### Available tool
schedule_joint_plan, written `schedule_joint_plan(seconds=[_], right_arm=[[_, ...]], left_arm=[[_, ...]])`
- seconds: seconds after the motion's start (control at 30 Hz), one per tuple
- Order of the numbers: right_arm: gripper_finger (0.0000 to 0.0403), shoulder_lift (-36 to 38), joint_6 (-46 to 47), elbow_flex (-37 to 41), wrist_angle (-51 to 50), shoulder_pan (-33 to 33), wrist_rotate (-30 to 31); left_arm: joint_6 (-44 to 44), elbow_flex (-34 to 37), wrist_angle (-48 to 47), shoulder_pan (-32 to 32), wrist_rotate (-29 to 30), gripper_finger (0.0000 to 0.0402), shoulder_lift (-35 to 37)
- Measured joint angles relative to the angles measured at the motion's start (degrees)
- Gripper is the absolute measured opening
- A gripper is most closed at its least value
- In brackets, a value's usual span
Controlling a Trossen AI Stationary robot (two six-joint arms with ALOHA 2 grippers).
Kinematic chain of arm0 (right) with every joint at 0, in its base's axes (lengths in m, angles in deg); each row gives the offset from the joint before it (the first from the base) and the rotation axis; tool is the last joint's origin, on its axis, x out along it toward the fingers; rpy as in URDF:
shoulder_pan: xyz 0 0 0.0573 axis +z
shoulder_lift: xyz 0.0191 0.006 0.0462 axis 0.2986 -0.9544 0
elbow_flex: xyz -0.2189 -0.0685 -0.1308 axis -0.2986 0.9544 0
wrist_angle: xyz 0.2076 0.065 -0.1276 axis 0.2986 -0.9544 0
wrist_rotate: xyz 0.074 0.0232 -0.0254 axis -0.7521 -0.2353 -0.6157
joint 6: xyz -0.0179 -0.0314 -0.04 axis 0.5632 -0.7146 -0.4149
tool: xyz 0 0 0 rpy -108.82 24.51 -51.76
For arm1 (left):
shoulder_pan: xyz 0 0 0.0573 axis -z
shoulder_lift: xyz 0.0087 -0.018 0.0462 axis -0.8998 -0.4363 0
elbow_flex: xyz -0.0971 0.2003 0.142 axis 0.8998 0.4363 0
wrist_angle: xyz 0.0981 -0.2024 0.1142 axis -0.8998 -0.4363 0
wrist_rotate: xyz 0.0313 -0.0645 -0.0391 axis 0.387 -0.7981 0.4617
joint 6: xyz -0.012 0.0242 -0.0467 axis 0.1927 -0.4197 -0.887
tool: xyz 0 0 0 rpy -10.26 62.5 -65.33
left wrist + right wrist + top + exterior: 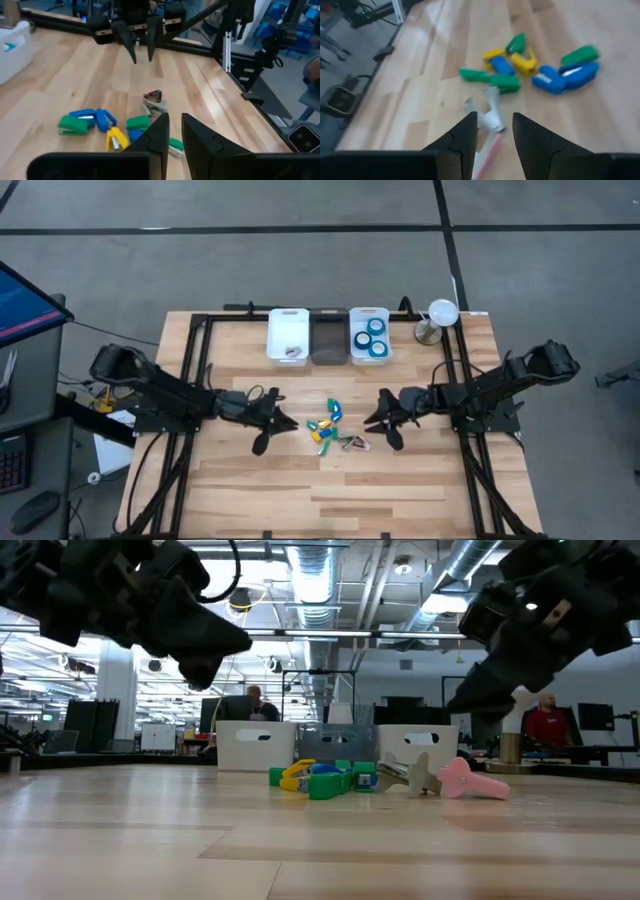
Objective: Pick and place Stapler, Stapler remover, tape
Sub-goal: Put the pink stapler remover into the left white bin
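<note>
- Across the upper middle of the high view, three bins stand in a row on the wooden table: a white bin at left with a small pinkish thing in it that I cannot make out, a dark bin in the middle, a second white bin at right
- tape: blue rings with pale cores lie inside the right-hand white bin; I cannot count them surely
- at the centre of the high view, between the two arms, lies a heap of small staplers in green, yellow and blue; just lower right of it lies the stapler remover, metal jaws with a pink handle, seen at right of the heap in the low view
- left gripper: left of the heap and above the table; in its wrist view the two dark fingers stand close with a narrow gap, nothing between them
- right gripper: right of the heap, above the remover; in its wrist view the fingers stand apart with the remover showing on the table beyond the gap, not pinched
- a pale round lamp-like object stands at the table's upper right
- no brand, label or writing can be read on anything
</note>
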Motion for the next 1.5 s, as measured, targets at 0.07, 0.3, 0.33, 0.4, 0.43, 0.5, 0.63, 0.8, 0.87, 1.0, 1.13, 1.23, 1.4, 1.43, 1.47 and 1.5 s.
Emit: schedule_joint_plan(seconds=[0.07, 0.3, 0.33, 0.4, 0.43, 0.5, 0.63, 0.8, 0.87, 1.0, 1.13, 1.23, 1.4, 1.43, 1.47, 1.5], right_arm=[[0.0117, 0.0, 2.1, 0.0, -0.5, 1.3, 0.0], [0.0117, 0.0, 3.3, 0.0, -1.1, 4.0, 3.7], [0.0117, 0.0, 3.3, 0.0, -1.1, 4.2, 4.6], [0.0117, 0.0, 2.2, 0.0, -1.1, 4.2, 6.0], [0.0117, 0.0, 1.4, 0.0, -1.1, 4.2, 6.9], [0.0117, 0.0, 0.1, 0.0, -1.6, 4.2, 9.0], [0.0117, -1.5, -0.1, 0.0, -2.7, 5.2, 12.1], [0.0117, -7.0, -0.2, 0.0, 0.5, 7.3, 12.3], [0.0117, -9.4, -0.4, 0.0, 2.4, 7.8, 12.3], [0.0117, -13.0, -0.4, 0.0, 4.9, 7.8, 12.3], [0.0117, -15.0, -0.4, -1.0, 5.2, 7.8, 12.2], [0.0117, -15.9, -0.4, -2.0, 5.4, 7.8, 12.1], [0.0117, -15.8, -0.4, -2.8, 5.3, 7.8, 11.9], [0.0117, -15.7, -0.4, -2.9, 5.2, 7.8, 11.9], [0.0117, -15.7, -0.4, -3.0, 5.2, 7.8, 11.8], [0.0117, -15.8, -0.4, -3.3, 5.2, 7.8, 11.9]], left_arm=[[-1.0, 0.0, 2.5, 0.8, 1.6, 0.0042, -2.9], [-1.4, -0.2, 13.9, 1.5, 4.8, 0.0038, -11.8], [-1.4, -0.5, 14.5, 1.5, 4.8, 0.0038, -12.3], [-1.4, -1.2, 14.8, 1.5, 4.8, 0.0038, -12.9], [-1.3, -1.5, 15.0, 1.5, 4.8, 0.0038, -13.0], [-0.7, -1.8, 14.8, 1.5, 4.8, 0.0037, -13.2], [0.0, -2.1, 14.9, 1.5, 4.8, 0.0038, -13.1], [0.0, -2.1, 14.9, 1.5, 4.8, 0.0039, -13.1], [0.1, -2.1, 14.9, 1.5, 4.8, 0.0039, -13.1], [0.2, -2.1, 14.9, 1.5, 4.8, 0.0039, -13.1], [0.2, -2.1, 14.9, 1.5, 4.8, 0.0039, -13.1], [0.2, -2.1, 14.9, 1.5, 4.8, 0.0039, -13.1], [0.2, -2.1, 14.9, 1.5, 4.8, 0.0039, -13.1], [0.2, -2.1, 14.9, 1.5, 4.7, 0.0039, -13.1], [0.2, -2.1, 14.9, 1.5, 4.8, 0.0039, -13.1], [0.2, -2.1, 14.9, 1.5, 4.8, 0.0039, -13.1]])
